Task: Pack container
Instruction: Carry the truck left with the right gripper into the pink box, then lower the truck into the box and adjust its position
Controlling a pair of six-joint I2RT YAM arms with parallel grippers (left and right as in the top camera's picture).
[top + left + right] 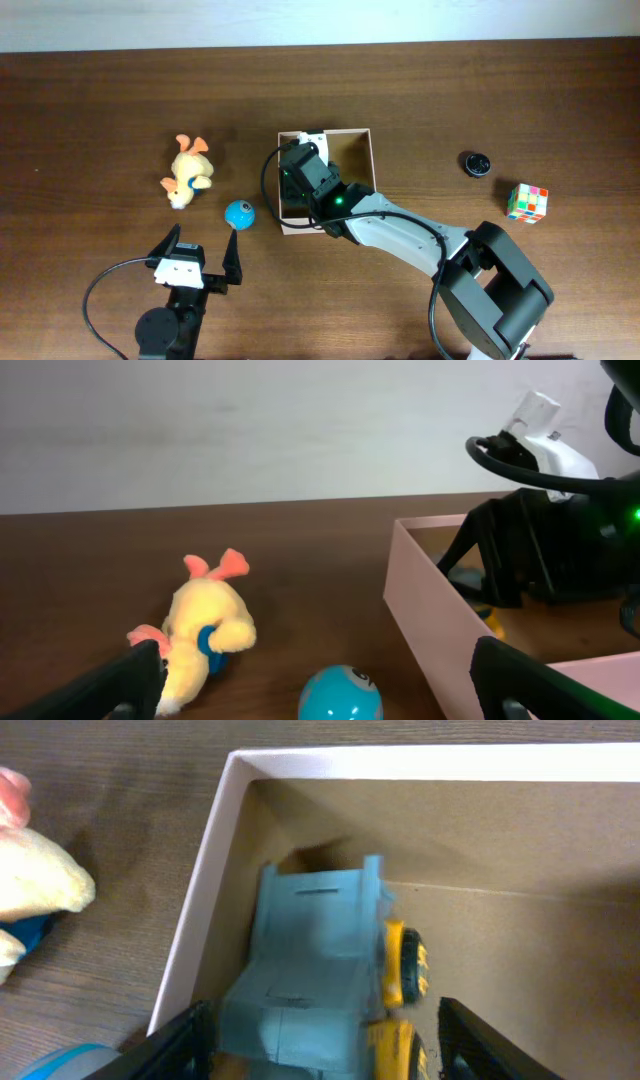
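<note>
Container [368,160] sits at centre of the overhead frame, open top up, tan floor showing. The right arm reaches in from lower right over its left half. Right gripper [322,1030]: jaws spread wide and gripping nothing. Toy truck [310,960], grey-blue with yellow wheels, lies on the box floor between them against the left wall, with a gap on the wheel side. Reads as a toy set in the corner to leave floor free for the rest. Left gripper [205,237], lower left of the overhead frame: jaws wide apart, empty, held above the table [90,120] and facing the blue ball [239,213], which sits just beside the box's lower-left corner; likely staged for that pick. Plush duck [188,172] lies well left of the box. Puzzle cube [527,202] and black round piece [476,162] sit far right, on the right arm's side. Packing looks early.
</note>
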